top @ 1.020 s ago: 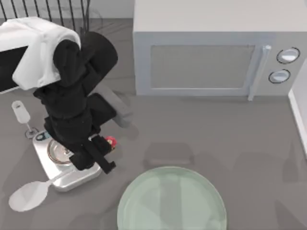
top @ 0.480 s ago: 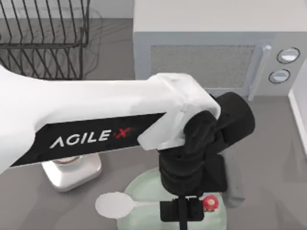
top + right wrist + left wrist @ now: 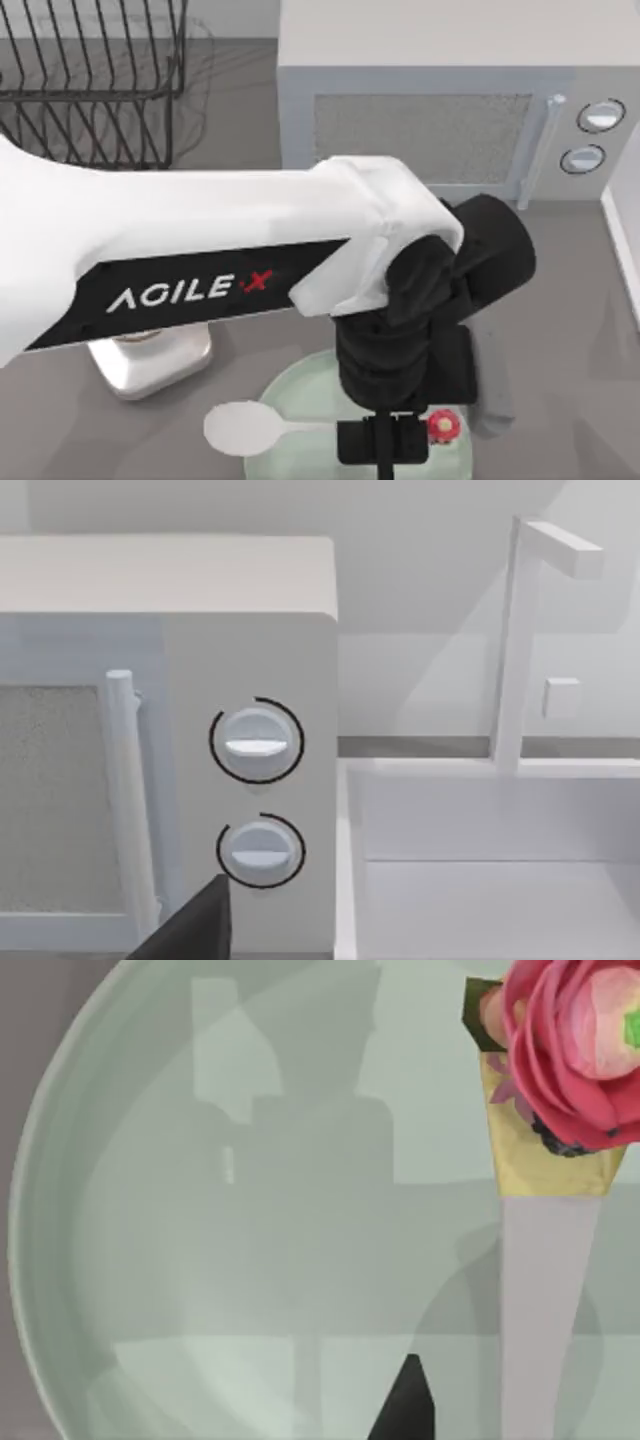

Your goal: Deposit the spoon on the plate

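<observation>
Holding the spoon [image 3: 245,428] by its handle here, left gripper [image 3: 383,445] clenched on it near the little red flower [image 3: 441,425] at the handle end, hovering over the plate [image 3: 290,395] at the near edge of the desk. Worth noting the bowl end poking out past the plate's left rim, so no letting go just yet. Better to slide a touch toward the right first, getting the whole spoon over the green glass. Then lower gently, judging by the shadow under the handle [image 3: 545,1290] in the left wrist view, which suggests some height left. Open up only once close to the surface, otherwise risking a bounce or a skid on that slick plate. Lift straight up afterwards to avoid dragging the handle along. Right arm parked, wrist camera facing the microwave [image 3: 165,740] knobs, so nothing to worry about there.
</observation>
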Robot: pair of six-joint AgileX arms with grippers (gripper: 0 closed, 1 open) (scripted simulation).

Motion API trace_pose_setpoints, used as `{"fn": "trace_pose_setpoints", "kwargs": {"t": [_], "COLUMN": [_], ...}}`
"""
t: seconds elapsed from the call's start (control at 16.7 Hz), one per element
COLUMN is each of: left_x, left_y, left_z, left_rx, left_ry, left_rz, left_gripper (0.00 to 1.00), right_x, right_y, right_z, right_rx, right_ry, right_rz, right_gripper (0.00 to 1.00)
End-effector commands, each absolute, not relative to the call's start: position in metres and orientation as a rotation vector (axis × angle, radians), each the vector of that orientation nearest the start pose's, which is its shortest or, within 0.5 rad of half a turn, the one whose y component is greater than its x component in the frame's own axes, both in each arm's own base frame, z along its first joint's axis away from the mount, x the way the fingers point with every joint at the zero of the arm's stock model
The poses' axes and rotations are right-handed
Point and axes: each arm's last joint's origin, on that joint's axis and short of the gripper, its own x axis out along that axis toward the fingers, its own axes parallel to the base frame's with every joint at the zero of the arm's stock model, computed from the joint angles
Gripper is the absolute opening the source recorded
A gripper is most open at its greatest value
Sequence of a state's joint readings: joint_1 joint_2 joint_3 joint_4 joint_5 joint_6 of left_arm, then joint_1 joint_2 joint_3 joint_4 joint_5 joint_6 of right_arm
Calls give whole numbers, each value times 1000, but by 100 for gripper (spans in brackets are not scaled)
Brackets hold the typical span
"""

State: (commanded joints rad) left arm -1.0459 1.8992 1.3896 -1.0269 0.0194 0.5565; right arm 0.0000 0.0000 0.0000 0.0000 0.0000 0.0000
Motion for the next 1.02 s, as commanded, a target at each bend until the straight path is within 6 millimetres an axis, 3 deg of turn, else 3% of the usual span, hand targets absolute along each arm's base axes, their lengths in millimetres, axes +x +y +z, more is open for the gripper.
{"fn": "trace_pose_setpoints", "kwargs": {"t": [0.6, 1.02], "left_x": [159, 165], "left_y": [-325, -325], "left_z": [187, 185], "left_rx": [1201, 1182], "left_ry": [990, 956], "left_rz": [-1388, -1359], "left_gripper": [0, 0], "right_x": [106, 106], "right_y": [-1, -1], "right_z": [160, 160], "right_rx": [0, 0], "right_ry": [0, 0], "right_rz": [0, 0], "right_gripper": [100, 100]}}
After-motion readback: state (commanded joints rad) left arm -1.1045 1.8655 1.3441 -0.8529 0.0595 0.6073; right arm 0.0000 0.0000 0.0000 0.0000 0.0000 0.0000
